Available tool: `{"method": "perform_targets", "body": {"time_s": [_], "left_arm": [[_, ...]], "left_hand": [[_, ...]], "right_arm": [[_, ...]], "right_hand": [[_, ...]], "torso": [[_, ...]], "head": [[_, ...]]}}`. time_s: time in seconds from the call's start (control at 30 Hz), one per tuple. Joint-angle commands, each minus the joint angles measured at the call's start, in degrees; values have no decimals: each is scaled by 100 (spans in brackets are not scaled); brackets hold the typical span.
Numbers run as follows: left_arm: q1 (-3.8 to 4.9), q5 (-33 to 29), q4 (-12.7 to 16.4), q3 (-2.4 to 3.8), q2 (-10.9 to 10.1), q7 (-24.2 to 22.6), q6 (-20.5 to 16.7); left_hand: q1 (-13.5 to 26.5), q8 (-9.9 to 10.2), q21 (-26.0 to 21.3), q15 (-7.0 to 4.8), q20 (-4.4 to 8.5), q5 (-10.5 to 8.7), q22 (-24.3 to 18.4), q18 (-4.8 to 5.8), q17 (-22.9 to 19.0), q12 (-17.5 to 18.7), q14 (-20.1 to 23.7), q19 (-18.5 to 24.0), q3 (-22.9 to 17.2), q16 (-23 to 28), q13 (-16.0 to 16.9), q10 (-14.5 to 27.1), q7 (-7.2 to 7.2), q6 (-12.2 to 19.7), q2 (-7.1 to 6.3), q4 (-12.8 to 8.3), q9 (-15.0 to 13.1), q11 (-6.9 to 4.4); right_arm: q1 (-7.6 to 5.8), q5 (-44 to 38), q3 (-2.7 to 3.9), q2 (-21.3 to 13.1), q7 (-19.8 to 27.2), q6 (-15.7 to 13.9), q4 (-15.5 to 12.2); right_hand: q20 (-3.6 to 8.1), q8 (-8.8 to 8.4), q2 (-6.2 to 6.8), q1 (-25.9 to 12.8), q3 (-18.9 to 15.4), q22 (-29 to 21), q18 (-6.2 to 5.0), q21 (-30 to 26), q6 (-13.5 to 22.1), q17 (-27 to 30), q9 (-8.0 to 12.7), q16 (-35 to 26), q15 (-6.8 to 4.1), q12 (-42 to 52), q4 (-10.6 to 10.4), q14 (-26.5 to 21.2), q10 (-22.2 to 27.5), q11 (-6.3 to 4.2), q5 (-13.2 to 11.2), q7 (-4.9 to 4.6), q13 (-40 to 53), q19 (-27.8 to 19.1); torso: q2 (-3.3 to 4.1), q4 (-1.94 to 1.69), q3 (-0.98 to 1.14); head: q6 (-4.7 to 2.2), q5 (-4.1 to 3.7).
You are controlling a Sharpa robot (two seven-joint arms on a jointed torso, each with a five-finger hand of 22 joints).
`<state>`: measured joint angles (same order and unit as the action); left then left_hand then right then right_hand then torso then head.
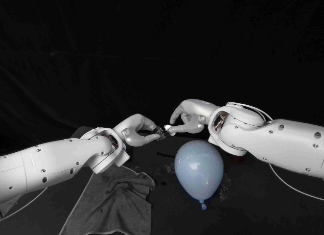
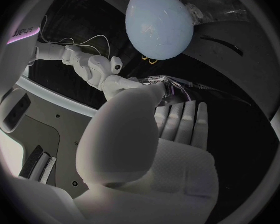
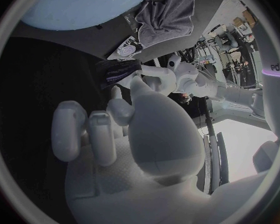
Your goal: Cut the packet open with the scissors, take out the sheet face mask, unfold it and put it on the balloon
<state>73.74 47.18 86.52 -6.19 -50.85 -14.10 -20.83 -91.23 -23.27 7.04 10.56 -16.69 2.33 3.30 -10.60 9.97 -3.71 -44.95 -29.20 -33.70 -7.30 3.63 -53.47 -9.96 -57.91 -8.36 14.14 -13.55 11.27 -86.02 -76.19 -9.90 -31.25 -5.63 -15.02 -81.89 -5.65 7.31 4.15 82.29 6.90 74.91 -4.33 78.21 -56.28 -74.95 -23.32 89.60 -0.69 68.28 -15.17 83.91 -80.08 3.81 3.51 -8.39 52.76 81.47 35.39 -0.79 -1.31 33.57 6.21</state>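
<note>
1. Left hand (image 1: 137,131) and right hand (image 1: 184,117) meet fingertip to fingertip just below the middle of the head view.
2. Packet (image 1: 163,131): dark and shiny, between the two hands. The left hand pinches one edge between thumb and finger, and the right hand's thumb is at the opposite edge, its index finger still apart. The left wrist view shows the left hand's other fingers (image 2: 189,122) lying straight and close together under the packet.
3. Balloon (image 1: 198,166): pale blue, lying on the black table (image 1: 275,205) at 5 o'clock from the packet, knot toward 6 o'clock. It is near both hands but touches neither.
4. Grey towel (image 1: 112,196): rumpled on the table at 8 o'clock from the balloon, partly under the left arm.
5. Yellow loops (image 2: 149,59) sit just beside the balloon; cannot tell what they belong to.
</note>
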Motion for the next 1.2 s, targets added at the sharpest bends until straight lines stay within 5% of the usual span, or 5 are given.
{"method": "perform_targets", "body": {"time_s": [0.03, 0.53, 0.97, 1.2], "left_arm": [[14, -4, 33, 12, 0, -110, 47], [14, -27, 171, 16, -12, -163, 56], [16, -29, 257, 17, 15, -201, 57], [20, -87, 224, 18, 23, -199, -11]], "left_hand": [[-41, -56, 23, 10, -5, 39, -6, 115, -8, 23, 24, -29, -35, 36, -9, 21, -21, 6, -10, -12, -513, -31], [-28, -72, 19, 21, -4, 39, -9, 123, -18, 25, 51, -29, -53, 52, -9, 39, -17, 30, -12, -23, -530, -17], [-17, -94, 10, 33, -2, 39, -13, 132, -32, 25, 91, -19, -80, 77, -10, 68, -6, 68, -7, -44, -553, 2], [12, -105, 1, 37, -2, 38, -17, 139, -48, 26, 144, -8, -92, 102, -10, 96, -55, 115, -10, -50, -571, -8]], "right_arm": [[12, -351, -2, 10, -133, 377, 15], [45, -417, -19, 68, -246, 752, 62], [55, -469, -33, 132, -310, 1046, 89], [55, -338, -35, 93, -231, 847, 64]], "right_hand": [[-21, 8, -37, 90, 32, 412, 106, 27, -8, -1425, -10, 19, 43, 1966, 22, 592, -860, -17, -32, 4, 3562, 18], [79, 188, -382, 301, 550, 494, 118, 75, -381, -1446, -116, 24, -87, 2085, 113, 596, -941, -170, -52, 185, 3658, 54], [158, 353, -359, 212, 763, 520, 121, 76, -565, -1443, -227, 23, -171, 2119, 147, 595, -963, -279, -49, 309, 3685, 63], [249, 638, -464, 140, 1159, 541, 123, 69, -747, -1431, -411, 19, -274, 2164, 184, 593, -988, -400, -59, 441, 3718, 70]], "torso": [[-5, 5, 2], [-5, 7, 5], [-5, 2, 2], [-4, 5, 5]], "head": [[14, 5], [11, -16], [47, -37], [47, -30]]}}
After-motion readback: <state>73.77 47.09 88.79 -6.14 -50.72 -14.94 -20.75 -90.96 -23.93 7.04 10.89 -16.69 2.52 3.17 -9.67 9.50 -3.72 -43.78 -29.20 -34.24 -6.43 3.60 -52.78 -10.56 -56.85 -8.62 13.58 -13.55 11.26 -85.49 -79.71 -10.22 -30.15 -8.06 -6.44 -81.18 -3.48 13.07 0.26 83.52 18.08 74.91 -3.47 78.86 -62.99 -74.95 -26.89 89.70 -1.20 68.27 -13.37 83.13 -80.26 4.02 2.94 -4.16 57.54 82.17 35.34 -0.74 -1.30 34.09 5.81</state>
